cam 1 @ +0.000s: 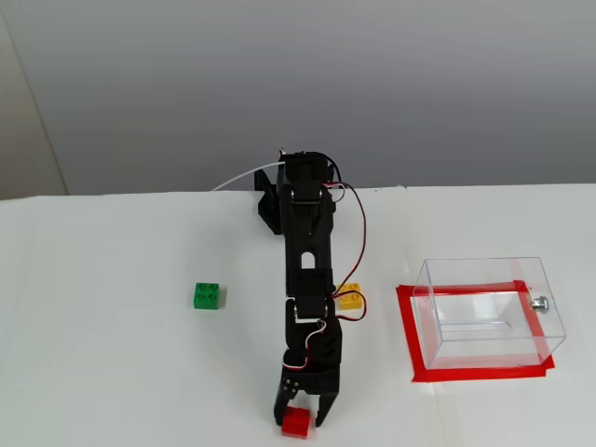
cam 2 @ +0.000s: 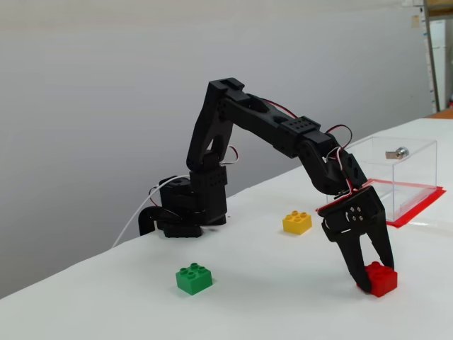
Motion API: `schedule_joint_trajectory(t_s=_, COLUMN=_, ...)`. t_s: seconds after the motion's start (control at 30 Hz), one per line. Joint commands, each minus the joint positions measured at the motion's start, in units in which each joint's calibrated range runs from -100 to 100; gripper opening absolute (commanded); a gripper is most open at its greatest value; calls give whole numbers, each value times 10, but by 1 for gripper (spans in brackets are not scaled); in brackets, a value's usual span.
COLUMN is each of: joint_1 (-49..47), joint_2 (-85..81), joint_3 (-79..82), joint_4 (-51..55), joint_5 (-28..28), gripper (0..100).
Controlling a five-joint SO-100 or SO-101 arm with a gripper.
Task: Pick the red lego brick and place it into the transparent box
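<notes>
The red lego brick (cam 1: 300, 426) sits on the white table near the front edge in a fixed view, and at the lower right in another fixed view (cam 2: 383, 280). My gripper (cam 1: 299, 417) points down over it with one finger on each side, jaws still closing, a little wider than the brick. The brick rests on the table. The transparent box (cam 1: 480, 263) stands empty to the right, inside a red tape frame, and it shows behind the arm in the other fixed view (cam 2: 414, 177).
A green brick (cam 1: 208, 295) lies left of the arm (cam 2: 194, 277). A yellow brick (cam 1: 350, 298) (cam 2: 296, 222) lies just right of the arm, between it and the box. The box has a metal knob (cam 1: 539, 302). Red tape (cam 1: 410, 345) outlines it.
</notes>
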Motion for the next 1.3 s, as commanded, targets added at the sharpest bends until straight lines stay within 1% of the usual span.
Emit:
schedule_joint_trajectory(t_s=0.0, joint_1=7, joint_2=-5, joint_3=-18, joint_4=0, joint_5=-1, gripper=16)
schedule_joint_trajectory(t_s=0.33, joint_1=9, joint_2=-19, joint_3=-25, joint_4=2, joint_5=2, gripper=15)
schedule_joint_trajectory(t_s=0.73, joint_1=34, joint_2=-116, joint_3=-17, joint_4=5, joint_5=3, gripper=15)
schedule_joint_trajectory(t_s=1.27, joint_1=39, joint_2=-302, joint_3=-24, joint_4=150, joint_5=3, gripper=15)
